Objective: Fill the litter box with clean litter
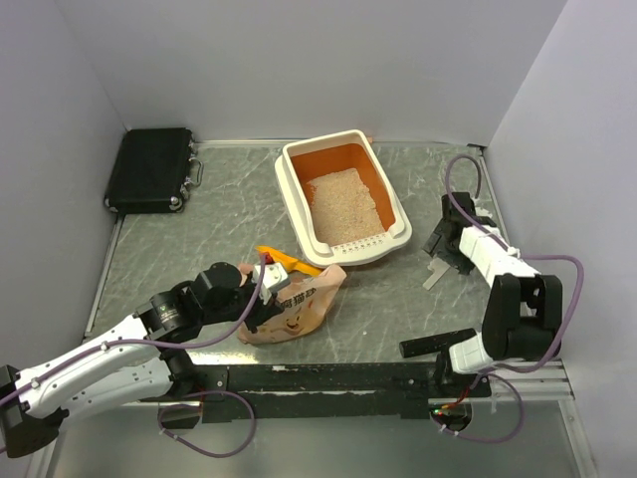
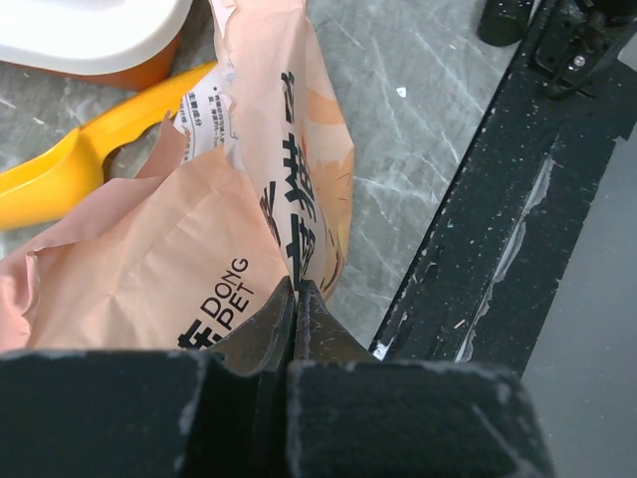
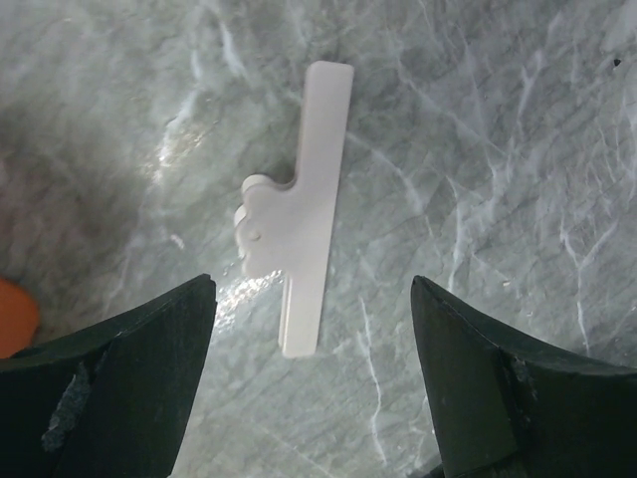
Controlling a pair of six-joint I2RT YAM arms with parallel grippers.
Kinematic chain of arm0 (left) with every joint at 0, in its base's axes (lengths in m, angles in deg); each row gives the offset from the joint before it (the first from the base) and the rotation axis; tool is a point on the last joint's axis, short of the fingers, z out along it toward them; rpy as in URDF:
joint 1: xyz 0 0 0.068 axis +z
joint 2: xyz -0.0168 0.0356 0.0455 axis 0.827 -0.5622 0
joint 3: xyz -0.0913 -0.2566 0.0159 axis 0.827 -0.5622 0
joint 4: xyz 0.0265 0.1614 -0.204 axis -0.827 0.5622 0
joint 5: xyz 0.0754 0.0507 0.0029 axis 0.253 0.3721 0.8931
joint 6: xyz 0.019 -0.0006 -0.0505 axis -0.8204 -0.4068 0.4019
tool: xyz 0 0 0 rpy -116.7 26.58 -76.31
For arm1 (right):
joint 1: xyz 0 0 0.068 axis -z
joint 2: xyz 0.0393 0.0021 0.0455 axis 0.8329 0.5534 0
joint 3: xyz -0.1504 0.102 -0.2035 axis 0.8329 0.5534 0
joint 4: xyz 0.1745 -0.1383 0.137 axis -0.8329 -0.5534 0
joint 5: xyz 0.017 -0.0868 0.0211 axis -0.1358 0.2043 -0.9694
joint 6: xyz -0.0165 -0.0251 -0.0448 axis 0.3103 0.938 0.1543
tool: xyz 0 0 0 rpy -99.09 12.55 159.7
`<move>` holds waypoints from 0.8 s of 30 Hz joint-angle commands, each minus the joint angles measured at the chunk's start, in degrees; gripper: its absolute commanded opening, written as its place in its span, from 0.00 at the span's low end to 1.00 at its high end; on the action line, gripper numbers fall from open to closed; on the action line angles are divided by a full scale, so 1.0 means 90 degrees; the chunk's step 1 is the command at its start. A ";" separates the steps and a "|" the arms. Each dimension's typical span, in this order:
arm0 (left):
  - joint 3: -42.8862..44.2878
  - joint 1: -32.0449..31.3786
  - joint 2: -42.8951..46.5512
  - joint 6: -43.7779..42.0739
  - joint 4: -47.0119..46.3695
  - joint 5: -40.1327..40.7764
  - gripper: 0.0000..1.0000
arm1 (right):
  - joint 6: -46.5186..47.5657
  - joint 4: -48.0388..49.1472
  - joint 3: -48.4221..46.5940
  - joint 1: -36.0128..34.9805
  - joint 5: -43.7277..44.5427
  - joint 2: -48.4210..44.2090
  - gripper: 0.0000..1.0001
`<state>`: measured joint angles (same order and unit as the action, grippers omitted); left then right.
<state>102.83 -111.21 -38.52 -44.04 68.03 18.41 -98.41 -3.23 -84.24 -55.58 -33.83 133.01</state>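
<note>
The litter box, cream outside and orange inside, stands at the back centre, and clean litter covers its floor. In front of it a peach-pink printed bag lies on the table. My left gripper is shut on the bag's upper left edge. In the left wrist view the bag's fold runs down into the closed tips of that gripper. To the right of the box, my right gripper hangs open over a white clip, which lies flat between its spread fingers.
A yellow-orange scoop lies between the bag and the litter box, also in the left wrist view as the scoop. A black case sits in the back left corner. Grey walls close in the table on three sides. The black base rail runs along the near edge.
</note>
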 commanded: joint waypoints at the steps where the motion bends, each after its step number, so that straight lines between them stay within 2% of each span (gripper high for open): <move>1: 0.0148 -0.0112 0.0181 0.0099 -0.1042 -0.0648 0.01 | -0.0010 0.0265 -0.0162 0.0065 0.0070 0.0259 0.85; 15: 0.0139 -0.0122 0.0123 0.0206 -0.0964 -0.0531 0.01 | -0.0030 0.0461 -0.0376 0.0065 -0.0058 0.1020 0.79; 23: 0.0139 -0.0112 0.0162 0.0235 -0.0935 -0.0482 0.01 | -0.0010 0.0588 -0.0347 0.0046 -0.0125 0.1129 0.62; 24: 0.0148 -0.0122 0.0172 0.0235 -0.0935 -0.0492 0.01 | 0.0009 0.0578 -0.0367 0.0046 -0.0135 0.1168 0.58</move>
<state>102.83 -111.51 -38.52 -43.76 67.79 17.54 -98.28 0.45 -85.68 -55.25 -35.62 142.67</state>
